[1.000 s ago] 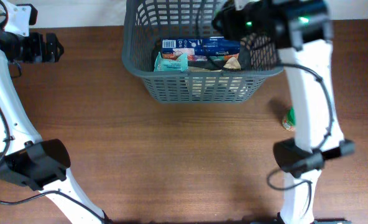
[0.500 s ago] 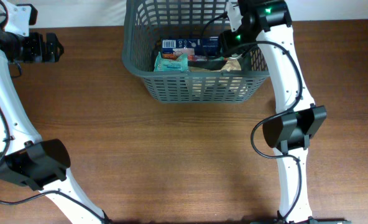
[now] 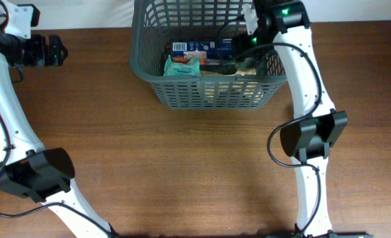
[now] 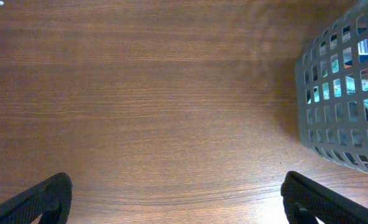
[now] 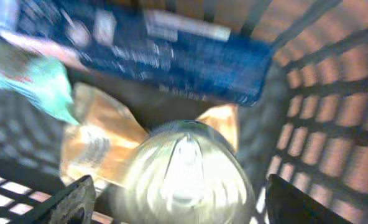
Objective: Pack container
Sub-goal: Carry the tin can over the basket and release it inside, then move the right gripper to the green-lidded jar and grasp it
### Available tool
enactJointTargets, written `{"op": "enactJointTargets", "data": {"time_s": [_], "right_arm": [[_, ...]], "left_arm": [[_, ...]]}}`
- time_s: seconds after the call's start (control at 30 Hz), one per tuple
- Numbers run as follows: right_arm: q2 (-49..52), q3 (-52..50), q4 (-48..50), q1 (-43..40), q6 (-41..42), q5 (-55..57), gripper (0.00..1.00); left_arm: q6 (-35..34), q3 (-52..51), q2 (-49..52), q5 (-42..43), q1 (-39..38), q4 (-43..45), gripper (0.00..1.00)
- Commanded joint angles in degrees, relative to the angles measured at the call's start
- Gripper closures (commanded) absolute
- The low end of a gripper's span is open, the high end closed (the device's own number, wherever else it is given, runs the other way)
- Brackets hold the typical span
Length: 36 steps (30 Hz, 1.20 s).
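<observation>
The dark grey lattice basket point(image 3: 209, 92) stands at the back middle of the table. It holds a blue box point(image 3: 212, 47), a teal packet point(image 3: 181, 65) and a tan packet point(image 3: 247, 67). My right gripper point(image 3: 243, 56) reaches down into its right end. In the right wrist view its fingers point(image 5: 178, 199) stand wide apart on either side of a round metal can, with gaps on both sides. The can lies over the tan packet point(image 5: 97, 143), below the blue box point(image 5: 171, 56). My left gripper point(image 3: 57, 51) is open and empty over bare wood point(image 4: 178, 199).
The basket's left wall point(image 4: 333, 124) shows at the right edge of the left wrist view. The right arm's elbow point(image 3: 311, 135) hangs over the table to the right of the basket. The table is brown wood point(image 3: 182, 172).
One second ago the right arm was raised over the basket's right rim; it then dropped into the basket and is moving fast now. A small green thing at the table's right no longer shows.
</observation>
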Motion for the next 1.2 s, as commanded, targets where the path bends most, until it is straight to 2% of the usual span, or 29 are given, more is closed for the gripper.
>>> {"op": "enactJointTargets", "data": {"time_s": [0.0,0.03,0.2,0.3,0.37,0.47,0.6,0.77,0.93,1.17], "right_arm": [[-10.3,7.9,-0.4,-2.4,0.4,0.6,0.14],[-12.4,9.7,-0.7,-3.3,0.4,0.8,0.11],[-19.7,11.4,-4.4,-11.8,0.4,5.3,0.11],[-20.4,10.8,-6.1,-21.7,4.9,5.0,0.13],[-20.4,7.0,-6.0,-28.5,6.9,3.7,0.15],[-20.4,-3.1,-6.0,-34.1,10.5,2.6,0.14],[-20.4,-19.5,-4.4,-34.9,14.5,2.6,0.11],[-20.4,-38.9,0.4,-30.9,15.2,1.4,0.11],[-20.4,-46.8,2.8,-26.3,15.2,3.7,0.11],[-20.4,-52.1,2.7,-25.7,13.6,4.1,0.11]], "left_arm": [[-0.7,-0.4,0.0,0.2,0.0,0.0,0.01],[-0.7,-0.4,0.0,0.2,0.0,0.0,0.01],[-0.7,-0.4,0.0,0.2,0.0,0.0,0.01],[-0.7,-0.4,0.0,0.2,0.0,0.0,0.01],[-0.7,-0.4,0.0,0.2,0.0,0.0,0.01],[-0.7,-0.4,0.0,0.2,0.0,0.0,0.01],[-0.7,-0.4,0.0,0.2,0.0,0.0,0.01],[-0.7,-0.4,0.0,0.2,0.0,0.0,0.01],[-0.7,-0.4,0.0,0.2,0.0,0.0,0.01],[-0.7,-0.4,0.0,0.2,0.0,0.0,0.01]]}}
